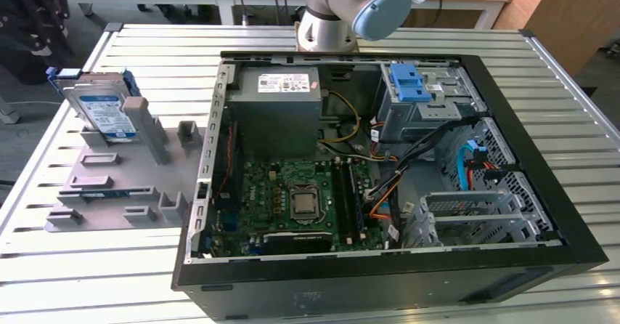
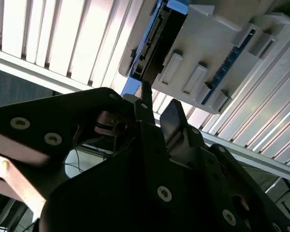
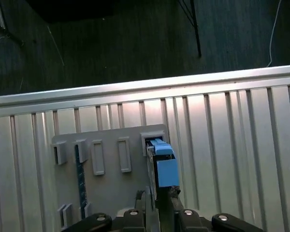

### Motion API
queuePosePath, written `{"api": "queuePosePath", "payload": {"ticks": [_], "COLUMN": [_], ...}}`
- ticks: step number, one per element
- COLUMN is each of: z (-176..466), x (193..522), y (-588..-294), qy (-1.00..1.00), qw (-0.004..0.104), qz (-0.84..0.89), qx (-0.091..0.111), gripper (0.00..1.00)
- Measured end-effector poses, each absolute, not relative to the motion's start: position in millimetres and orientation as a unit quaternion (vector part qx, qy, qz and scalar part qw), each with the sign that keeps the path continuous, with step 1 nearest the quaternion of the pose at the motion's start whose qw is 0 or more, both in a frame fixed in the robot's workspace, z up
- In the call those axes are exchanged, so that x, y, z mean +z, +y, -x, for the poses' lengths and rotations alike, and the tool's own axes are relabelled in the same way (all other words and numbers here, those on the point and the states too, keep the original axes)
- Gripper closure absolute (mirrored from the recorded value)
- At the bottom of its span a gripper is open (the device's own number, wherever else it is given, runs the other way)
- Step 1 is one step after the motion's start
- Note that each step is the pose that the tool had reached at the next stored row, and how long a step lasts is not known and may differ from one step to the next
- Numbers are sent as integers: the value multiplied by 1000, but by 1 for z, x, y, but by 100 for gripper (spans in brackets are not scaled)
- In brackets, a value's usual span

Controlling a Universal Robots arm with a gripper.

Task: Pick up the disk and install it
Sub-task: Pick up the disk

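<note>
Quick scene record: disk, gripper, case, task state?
disk: upright in gray fixture, at the exterior view's left of the case
gripper: open, close to the disk's blue-framed edge in both wrist views; contact unclear
case: open, flat on slatted table
task state: disk not lifted, not installed

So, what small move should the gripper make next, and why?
Probably advance, open, straight toward the disk. The gripper is open and holds nothing, and the disk stands on edge in the grey holder, roughly in line with it and not yet between the fingers.
</note>
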State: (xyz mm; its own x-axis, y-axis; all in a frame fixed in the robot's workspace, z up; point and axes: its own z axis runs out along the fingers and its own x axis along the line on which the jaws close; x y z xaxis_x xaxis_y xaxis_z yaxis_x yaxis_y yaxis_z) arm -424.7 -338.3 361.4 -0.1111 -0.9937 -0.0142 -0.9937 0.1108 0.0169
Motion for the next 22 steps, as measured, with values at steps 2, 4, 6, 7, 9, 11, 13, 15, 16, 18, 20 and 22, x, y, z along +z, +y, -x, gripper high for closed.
{"api": "queuePosePath", "payload": {"ticks": [2, 4, 6, 7, 9, 11, 13, 15, 16, 18, 20, 22], "z": [425, 425, 426, 426, 426, 426, 426, 426, 426, 426, 427, 429], "x": [360, 358, 356, 355, 354, 354, 353, 352, 351, 350, 348, 346], "y": [-338, -338, -338, -338, -338, -338, -338, -338, -338, -338, -338, -337], "qy": [-736, -731, -731, -731, -730, -730, -730, -728, -724, -714, -709, -709], "qw": [0, 1, 0, -1, -1, -1, -1, -1, -1, -2, -2, -2], "qz": [-677, -682, -683, -683, -683, -683, -683, -686, -690, -700, -705, -705], "qx": [-11, -11, -10, -9, -8, -8, -8, -8, -8, -9, -9, -9], "gripper": [65, 59, 53, 53, 53, 53, 51, 45, 45, 45, 45, 45]}}
